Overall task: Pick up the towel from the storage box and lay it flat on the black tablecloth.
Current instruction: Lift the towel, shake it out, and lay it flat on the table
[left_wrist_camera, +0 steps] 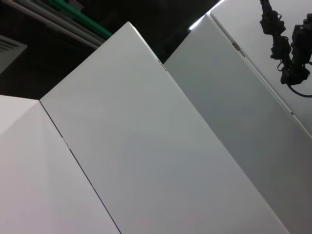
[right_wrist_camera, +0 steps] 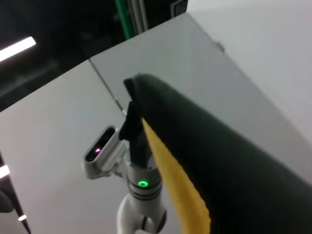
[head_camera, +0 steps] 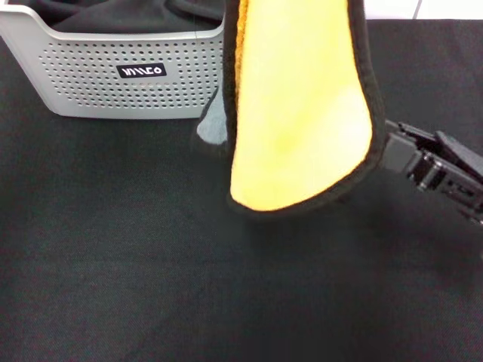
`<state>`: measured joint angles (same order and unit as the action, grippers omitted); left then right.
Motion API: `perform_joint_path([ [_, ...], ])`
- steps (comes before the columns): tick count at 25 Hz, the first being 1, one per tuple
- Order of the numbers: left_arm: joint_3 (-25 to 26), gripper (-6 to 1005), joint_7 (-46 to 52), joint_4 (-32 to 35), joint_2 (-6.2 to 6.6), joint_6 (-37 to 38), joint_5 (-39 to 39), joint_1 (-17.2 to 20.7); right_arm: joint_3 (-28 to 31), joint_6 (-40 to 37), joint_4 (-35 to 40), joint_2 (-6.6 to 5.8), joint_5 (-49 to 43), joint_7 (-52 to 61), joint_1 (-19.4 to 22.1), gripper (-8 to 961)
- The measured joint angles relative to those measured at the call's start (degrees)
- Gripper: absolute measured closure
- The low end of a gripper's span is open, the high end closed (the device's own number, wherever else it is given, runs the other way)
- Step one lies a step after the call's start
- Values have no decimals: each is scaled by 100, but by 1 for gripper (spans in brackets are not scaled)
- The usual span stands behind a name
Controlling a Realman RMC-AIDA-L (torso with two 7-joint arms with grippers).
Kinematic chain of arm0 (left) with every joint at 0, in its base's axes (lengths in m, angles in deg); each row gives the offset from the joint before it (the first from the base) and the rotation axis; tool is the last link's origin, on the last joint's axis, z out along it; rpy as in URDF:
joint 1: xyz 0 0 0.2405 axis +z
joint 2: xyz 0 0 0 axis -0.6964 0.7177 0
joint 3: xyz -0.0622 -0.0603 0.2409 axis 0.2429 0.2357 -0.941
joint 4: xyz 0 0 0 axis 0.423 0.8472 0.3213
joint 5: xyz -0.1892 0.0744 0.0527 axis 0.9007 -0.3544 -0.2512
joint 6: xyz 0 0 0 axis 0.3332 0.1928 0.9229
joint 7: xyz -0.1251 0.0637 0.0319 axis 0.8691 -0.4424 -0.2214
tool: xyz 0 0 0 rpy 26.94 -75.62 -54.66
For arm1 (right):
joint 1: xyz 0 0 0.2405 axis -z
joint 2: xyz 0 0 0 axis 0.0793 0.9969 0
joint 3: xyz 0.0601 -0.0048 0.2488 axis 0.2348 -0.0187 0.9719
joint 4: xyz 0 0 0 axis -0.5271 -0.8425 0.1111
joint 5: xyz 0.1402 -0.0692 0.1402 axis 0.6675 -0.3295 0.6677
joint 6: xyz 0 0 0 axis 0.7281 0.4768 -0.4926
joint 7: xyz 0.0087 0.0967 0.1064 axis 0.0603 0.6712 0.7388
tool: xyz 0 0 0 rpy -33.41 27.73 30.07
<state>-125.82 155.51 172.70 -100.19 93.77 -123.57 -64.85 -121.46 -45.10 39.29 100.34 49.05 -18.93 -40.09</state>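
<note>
Right gripper (head_camera: 394, 149) reaches in from the right side of the head view, low over the black tablecloth (head_camera: 151, 271), its black tip up against the right edge of the towel (head_camera: 302, 98). Its tip is hidden by the towel's trim, so I cannot tell whether it holds the towel or only sits beside it.

The towel hangs upright in mid-air above the middle of the tablecloth, clear of it, with its yellow-orange face toward the head camera. Black trim runs round its rounded lower end, and a patch of the grey face peeks out at its left edge. Its top runs out of the head view.

In the right wrist view the towel (right_wrist_camera: 214, 151) fills the foreground, dark side up with a yellow strip along one edge. At its far corner the left gripper (right_wrist_camera: 132, 119), on a white arm with a green light, is pinched closed on the trim.

Far left on the tablecloth stands the storage box (head_camera: 90, 87), with a dark cloth (head_camera: 136, 13) inside it. The left wrist view shows white wall panels (left_wrist_camera: 146, 146) and part of a black robot arm at its top right.
</note>
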Motion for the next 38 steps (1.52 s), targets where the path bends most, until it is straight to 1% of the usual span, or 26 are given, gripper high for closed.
perform_joint_path([
  [3, -24, 986, -23, -1, 3, 0, 0, -7, 25, -97, 3, -3, -52, 59, -56, 621],
  [9, -32, 986, -78, -1, 0, 0, -44, -15, 98, -360, -15, -15, 11, 75, 90, 608],
  [14, -62, 986, -80, -1, 0, 1, -49, -34, 210, -386, -30, -34, 22, 78, 165, 584],
  [18, -87, 986, -80, -1, 0, 1, -52, -43, 227, -353, -33, -32, 34, 83, 115, 585],
  [23, -120, 986, -74, -1, 0, -2, -52, -50, 193, -346, -26, 6, -15, 145, -28, 587],
  [30, -132, 986, -42, -1, 0, -8, -52, -48, 177, -336, 5, 49, -45, 208, -105, 590],
  [38, -137, 986, -30, 6, 0, -9, -52, -47, 169, -92, 2, 125, -134, 311, -234, 592],
])
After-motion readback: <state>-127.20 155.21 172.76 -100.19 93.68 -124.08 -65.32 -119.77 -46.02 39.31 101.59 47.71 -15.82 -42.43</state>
